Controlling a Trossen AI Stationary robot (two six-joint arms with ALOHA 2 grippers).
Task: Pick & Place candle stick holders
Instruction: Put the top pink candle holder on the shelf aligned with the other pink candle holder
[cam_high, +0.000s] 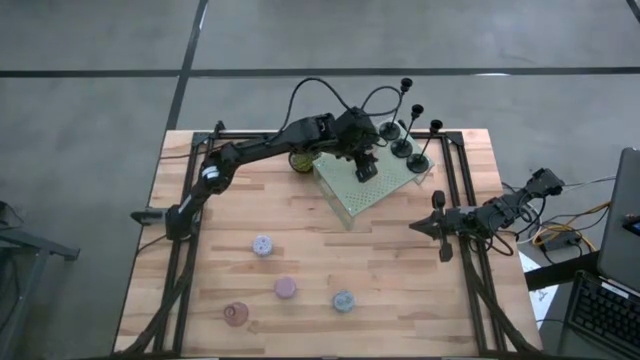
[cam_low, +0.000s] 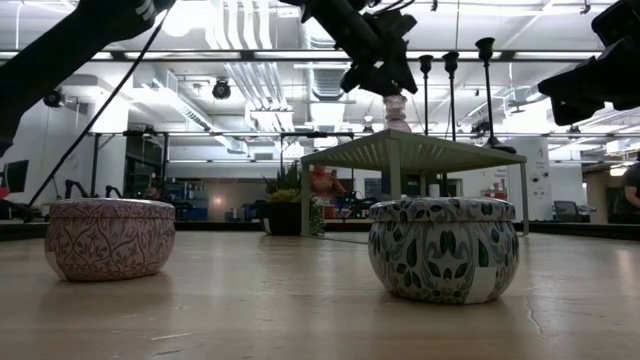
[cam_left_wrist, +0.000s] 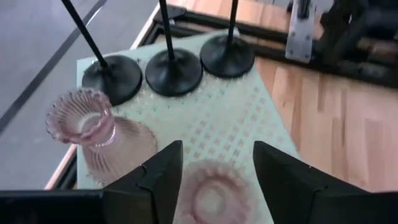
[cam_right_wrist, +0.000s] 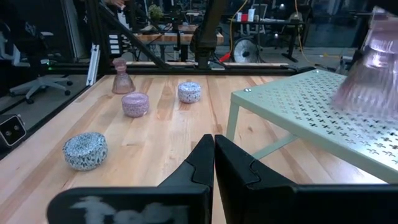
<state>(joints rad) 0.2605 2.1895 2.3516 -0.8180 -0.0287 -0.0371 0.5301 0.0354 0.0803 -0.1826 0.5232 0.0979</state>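
My left gripper (cam_left_wrist: 214, 168) is open above the pale green platform (cam_high: 385, 190). Its fingers stand on either side of a pinkish glass cup (cam_left_wrist: 213, 194) that stands upright on the platform; I see no touch. A second glass cup (cam_left_wrist: 93, 127) stands beside it. Three black holders (cam_left_wrist: 174, 70) stand on their round bases at the platform's far edge. A third glass cup (cam_high: 236, 314) and the lilac (cam_high: 262, 245), pink (cam_high: 286, 288) and blue (cam_high: 343, 300) round holders sit on the table near its front. My right gripper (cam_high: 440, 228) is shut and empty near the right edge.
A small potted plant (cam_high: 300, 160) stands just left of the platform, under the left arm. Black frame rails (cam_high: 455, 190) run along the table's sides. Bare wood lies between the platform and the round holders (cam_right_wrist: 161, 137).
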